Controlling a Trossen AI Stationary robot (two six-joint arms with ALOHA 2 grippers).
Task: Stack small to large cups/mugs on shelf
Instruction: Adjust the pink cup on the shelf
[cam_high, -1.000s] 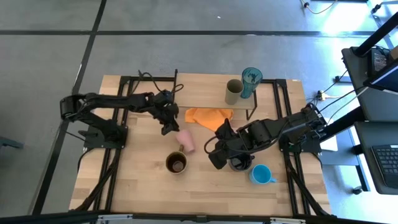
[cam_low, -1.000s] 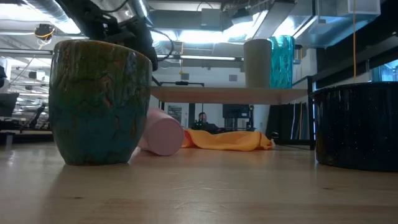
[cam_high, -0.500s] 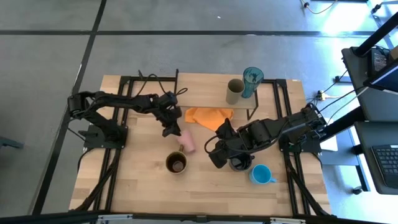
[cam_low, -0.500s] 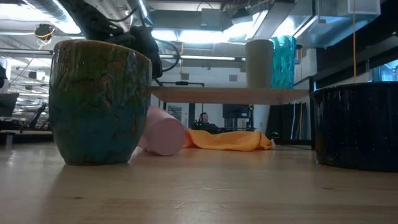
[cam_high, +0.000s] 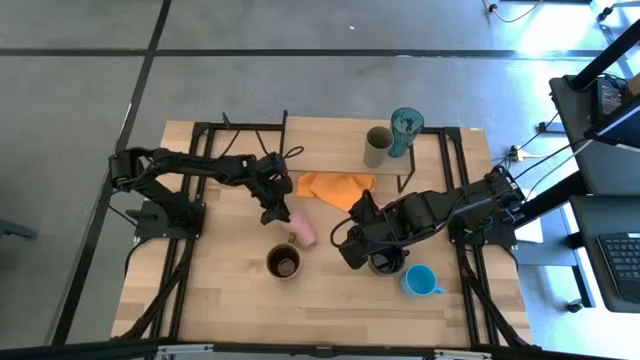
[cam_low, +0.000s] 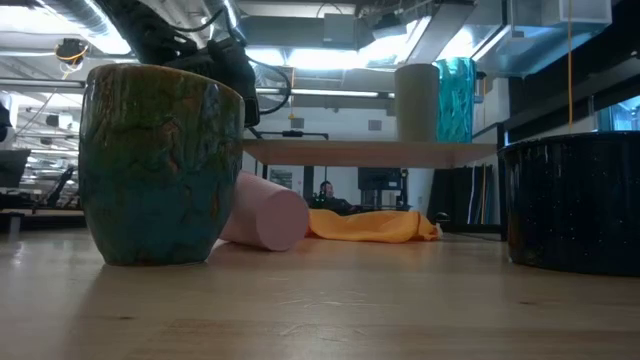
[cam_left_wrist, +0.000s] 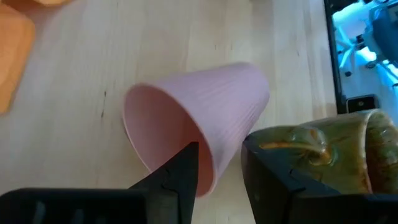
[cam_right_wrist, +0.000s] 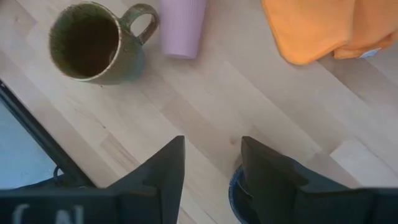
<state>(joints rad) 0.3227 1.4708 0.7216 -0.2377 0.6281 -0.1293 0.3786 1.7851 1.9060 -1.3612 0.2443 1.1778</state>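
A pink cup (cam_high: 300, 228) lies on its side on the table, its mouth toward my left gripper (cam_high: 279, 213). In the left wrist view the open fingers straddle the cup's rim (cam_left_wrist: 208, 177). A mustard-brown mug (cam_high: 284, 263) stands upright just nearer. My right gripper (cam_high: 346, 256) is open and empty, hovering beside the black mug (cam_high: 388, 263). A light blue mug (cam_high: 421, 281) stands to its right. An olive-grey cup (cam_high: 376, 147) and a teal tumbler (cam_high: 405, 131) stand on the shelf (cam_high: 325, 145). My left gripper has one finger (cam_left_wrist: 186, 168) inside the pink cup's mouth and the other (cam_left_wrist: 264, 168) outside its ribbed wall, at the part of the rim nearest the mustard-brown mug. The fingers slant down from the table's left. The cup lies on its side on the table.
An orange cloth (cam_high: 335, 187) lies crumpled under the shelf's front edge, between the two arms. The mustard-brown mug (cam_left_wrist: 336, 140) sits close beside the left gripper's outer finger. Black frame rails run along both sides of the table.
My left gripper has gone a little toward the near edge and down onto the pink cup's mouth. The cup has shifted slightly toward the table's right, still lying on its side.
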